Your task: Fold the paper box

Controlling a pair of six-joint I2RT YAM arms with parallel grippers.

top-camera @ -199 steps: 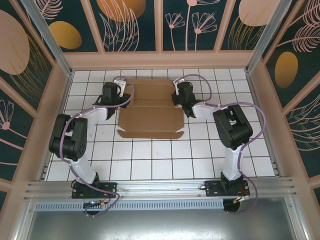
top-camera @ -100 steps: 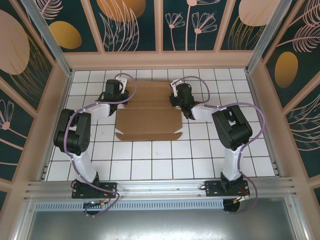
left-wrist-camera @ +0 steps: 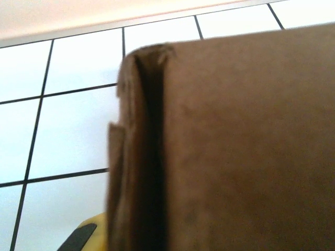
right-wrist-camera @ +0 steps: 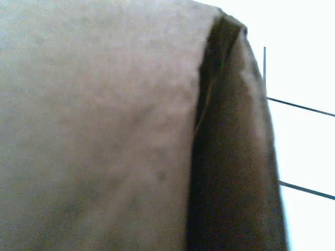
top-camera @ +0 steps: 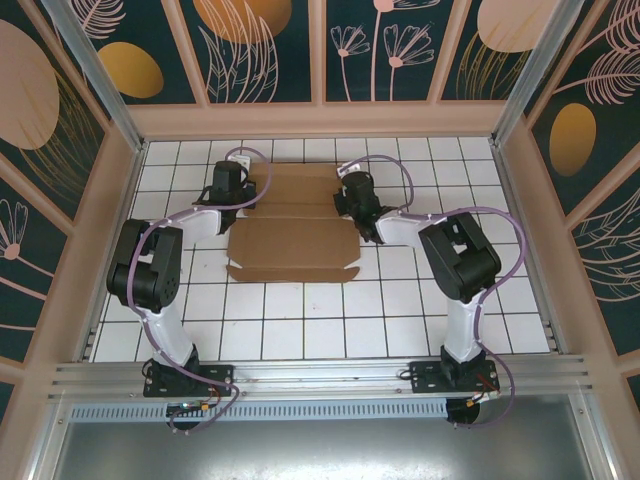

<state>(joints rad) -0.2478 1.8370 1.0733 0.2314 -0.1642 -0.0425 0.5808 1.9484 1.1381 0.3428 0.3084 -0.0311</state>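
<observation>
The box (top-camera: pixel 293 243) lies on the worktop (top-camera: pixel 300 320), towards the far side, its long axis running left to right between the two arms. The left jaws sit at its far left corner and the right jaws at its far right corner, each about as near. The right jaws are closed, we judge on an end flap. Whether the left jaws are closed we cannot tell.
</observation>
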